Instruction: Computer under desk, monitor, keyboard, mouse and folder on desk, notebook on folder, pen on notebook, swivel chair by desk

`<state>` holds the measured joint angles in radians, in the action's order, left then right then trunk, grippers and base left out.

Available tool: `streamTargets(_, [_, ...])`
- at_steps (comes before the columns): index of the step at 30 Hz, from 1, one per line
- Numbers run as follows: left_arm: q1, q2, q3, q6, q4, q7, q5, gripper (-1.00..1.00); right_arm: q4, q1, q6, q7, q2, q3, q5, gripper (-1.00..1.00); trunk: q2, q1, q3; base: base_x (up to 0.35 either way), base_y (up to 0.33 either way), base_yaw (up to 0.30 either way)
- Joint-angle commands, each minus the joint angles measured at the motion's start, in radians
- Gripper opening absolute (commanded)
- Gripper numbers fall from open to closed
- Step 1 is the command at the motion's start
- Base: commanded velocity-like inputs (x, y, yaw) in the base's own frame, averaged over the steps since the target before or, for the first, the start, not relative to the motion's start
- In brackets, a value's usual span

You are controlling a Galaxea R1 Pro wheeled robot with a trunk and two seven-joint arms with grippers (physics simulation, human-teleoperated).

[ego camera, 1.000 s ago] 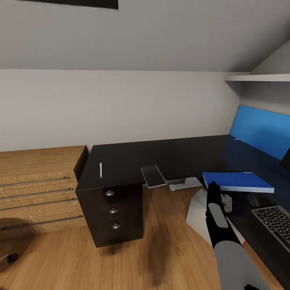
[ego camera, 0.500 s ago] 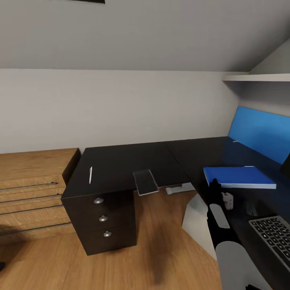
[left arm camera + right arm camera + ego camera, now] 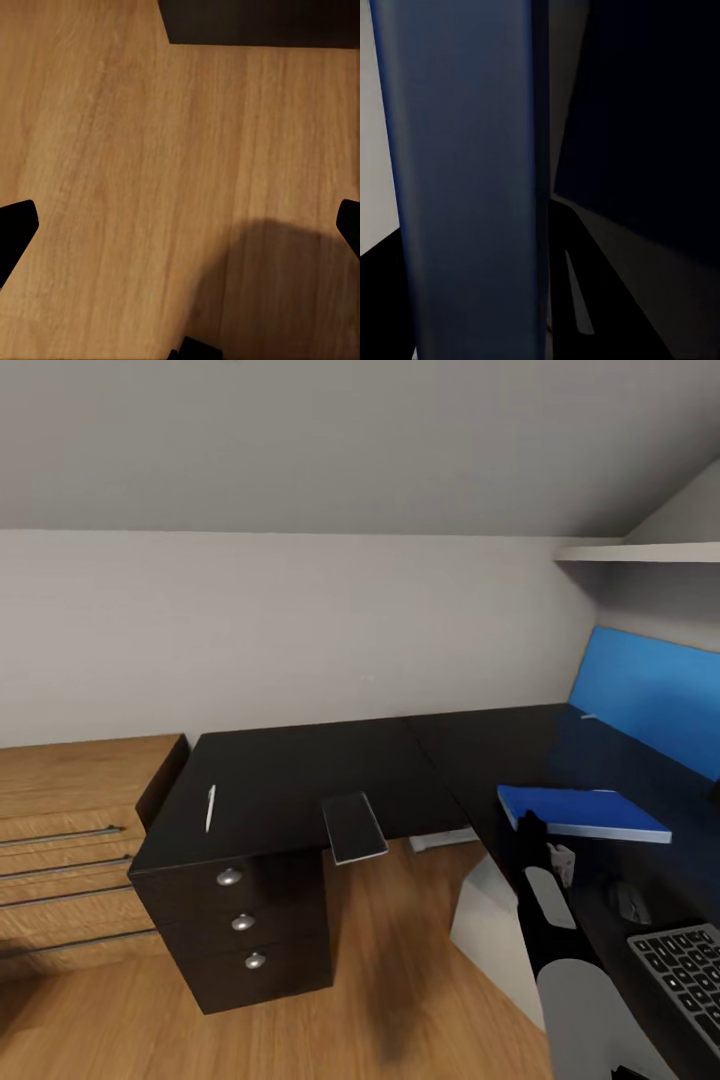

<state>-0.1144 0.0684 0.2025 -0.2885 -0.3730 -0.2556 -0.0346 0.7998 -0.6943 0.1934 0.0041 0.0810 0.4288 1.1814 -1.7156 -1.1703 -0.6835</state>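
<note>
The desk [image 3: 330, 770] is lying ahead of me. Above it, the folder [image 3: 575, 812] is held between my right gripper's fingers. The notebook [image 3: 354, 827] is overhanging the desk's edge, the pen [image 3: 210, 808] further along. My left gripper [image 3: 180, 225] is hanging spread.

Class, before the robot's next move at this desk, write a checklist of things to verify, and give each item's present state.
1. Folder lies on the desk: not ok, it is still held above it in the right gripper.
2. Notebook stacked on folder: not ok, it overhangs the desk edge, apart from the folder.
3. Pen on notebook: not ok, it lies apart, above the drawers.
4. Mouse beside keyboard: ok.
5. Left gripper open: ok.
6. Right gripper clear of folder: not ok, it is holding it.
</note>
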Motion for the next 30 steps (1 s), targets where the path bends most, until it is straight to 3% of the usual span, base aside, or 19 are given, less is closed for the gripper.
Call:
streamTargets(1, [-0.001,0.001,0.003,-0.003,0.000,-0.002,-0.003,1.00,0.001,-0.001,-0.001,0.001,0.000,0.001,0.011,-1.00,0.000,0.000,-0.001,0.165,-0.002,0.000])
streamTargets(4, [-0.001,0.001,0.003,-0.003,0.000,-0.002,-0.003,1.00,0.001,-0.001,-0.005,0.000,-0.001,0.002,0.017,-1.00,0.000,0.000,-0.001,0.081,-0.001,0.000])
streamTargets(12, [-0.001,0.001,0.003,-0.003,0.000,-0.002,-0.003,1.00,0.000,-0.001,-0.046,0.000,-0.003,0.003,0.080,-1.00,0.000,0.000,-0.001,0.079,0.000,0.000])
streamTargets(16, [-0.001,0.001,0.003,-0.003,0.000,-0.002,-0.003,1.00,0.000,-0.001,-0.060,0.001,-0.009,0.004,0.087,-1.00,0.000,0.000,-0.001,0.125,0.000,0.000])
streamTargets(22, [-0.001,0.001,0.003,-0.003,0.000,-0.002,-0.003,1.00,-0.013,-0.001,-0.063,0.000,-0.022,0.054,0.101,-1.00,0.000,0.000,-0.001,-0.042,-0.101,0.000])
streamTargets(30, [-0.001,0.001,0.003,-0.004,0.000,-0.002,-0.002,1.00,-0.014,-0.001,-0.063,-0.003,-0.023,0.057,0.104,-1.00,0.000,0.000,-0.001,-0.024,-0.027,0.000])
